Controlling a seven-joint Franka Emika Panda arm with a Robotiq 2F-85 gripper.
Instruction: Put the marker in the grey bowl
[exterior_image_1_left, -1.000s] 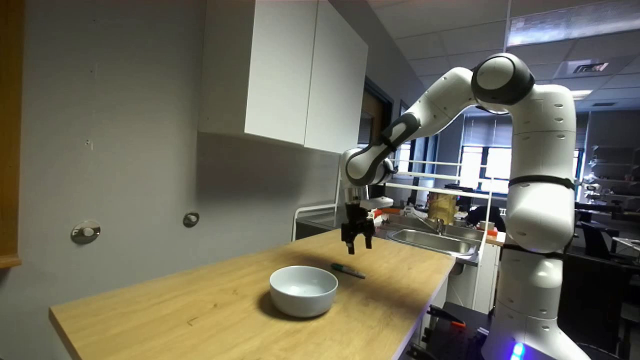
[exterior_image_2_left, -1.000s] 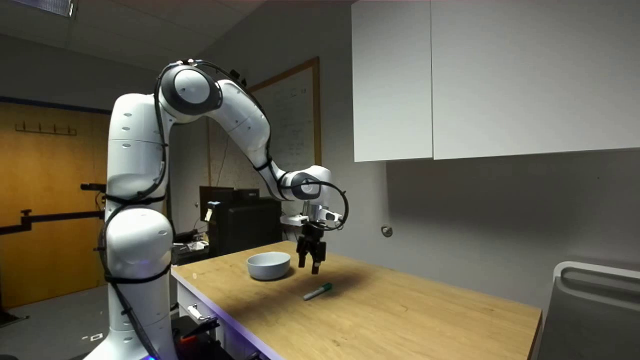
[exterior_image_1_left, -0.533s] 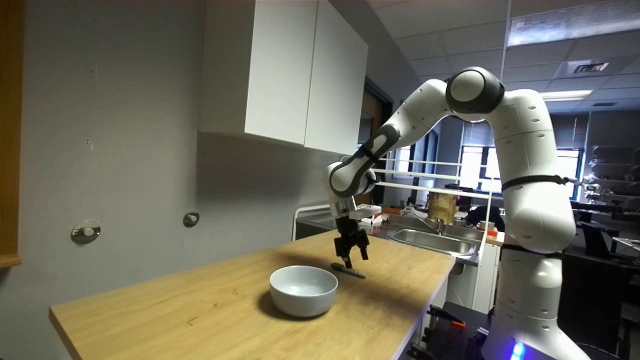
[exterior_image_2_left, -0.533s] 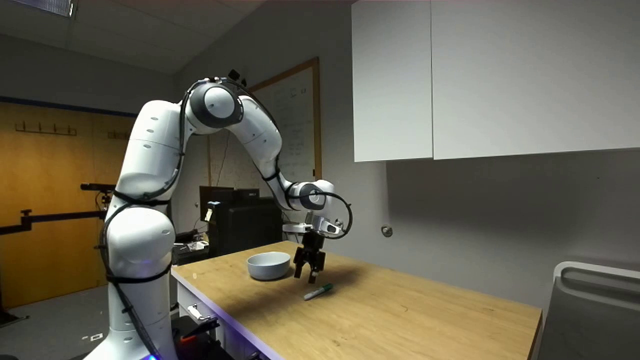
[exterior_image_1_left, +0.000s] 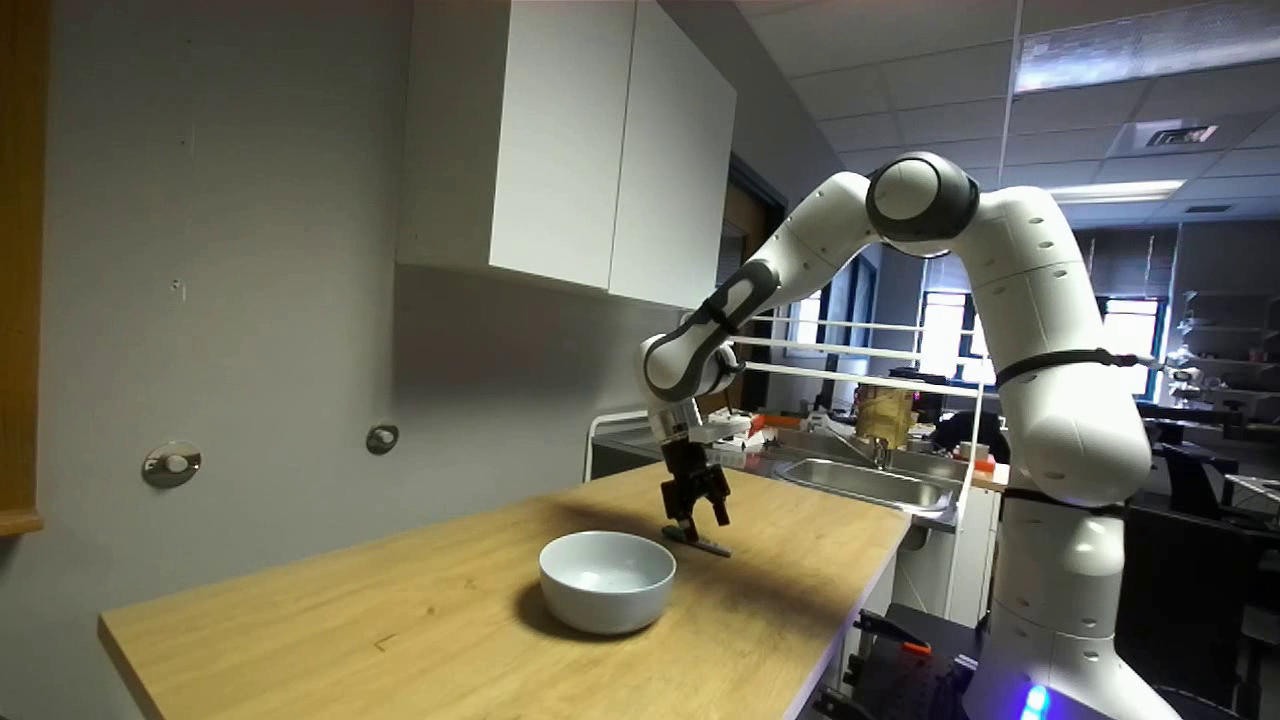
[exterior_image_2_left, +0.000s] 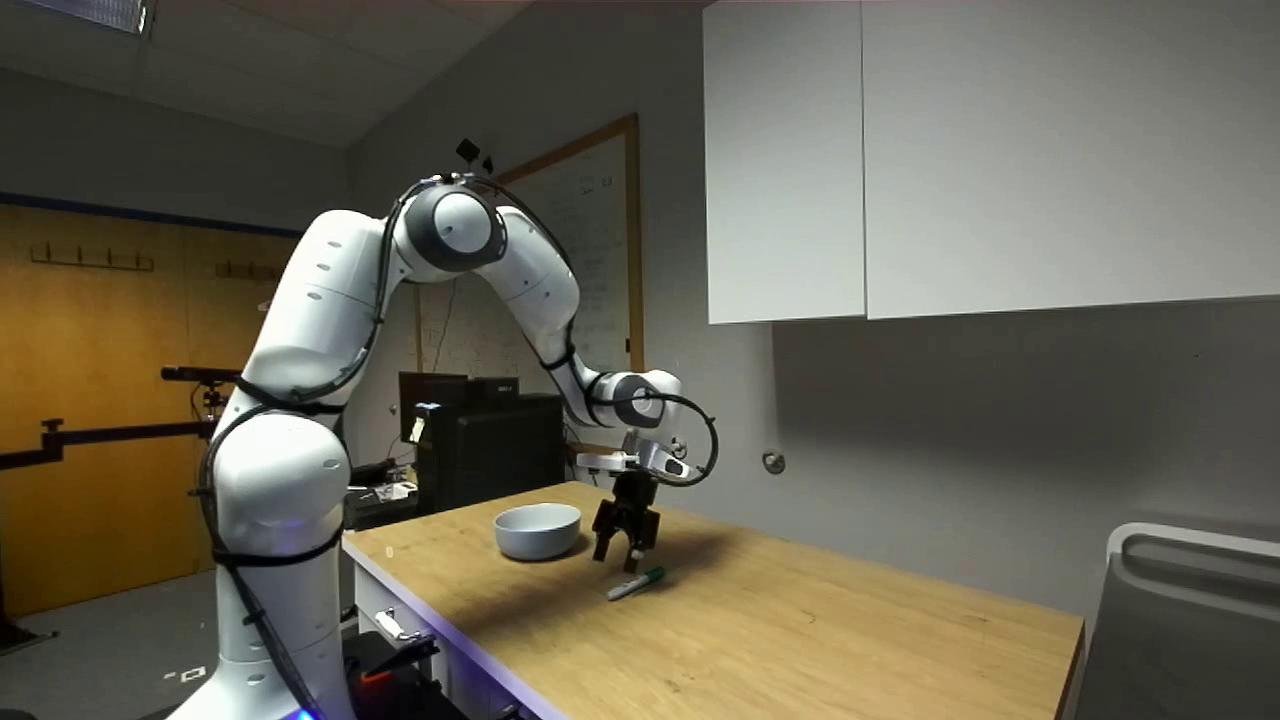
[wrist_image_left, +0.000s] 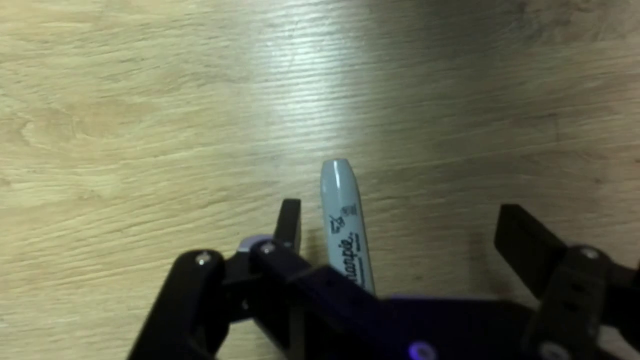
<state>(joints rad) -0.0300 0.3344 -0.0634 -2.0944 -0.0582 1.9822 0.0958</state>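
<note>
Pale wood-grain tabletop (exterior_image_2_left: 850, 640): one slim grey-barrelled, green-capped plastic marker (wrist_image_left: 345, 225), lying between the parted, unladen jaws of my black gripper (wrist_image_left: 400, 220); I judge it light, stiff, slick, prone to roll, best pinched mid-barrel.

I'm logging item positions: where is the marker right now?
In the wrist view, the marker shows between the fingers of the open pincer; in an exterior view, it lies on the wooden counter to the right of the grey bowl.
</note>
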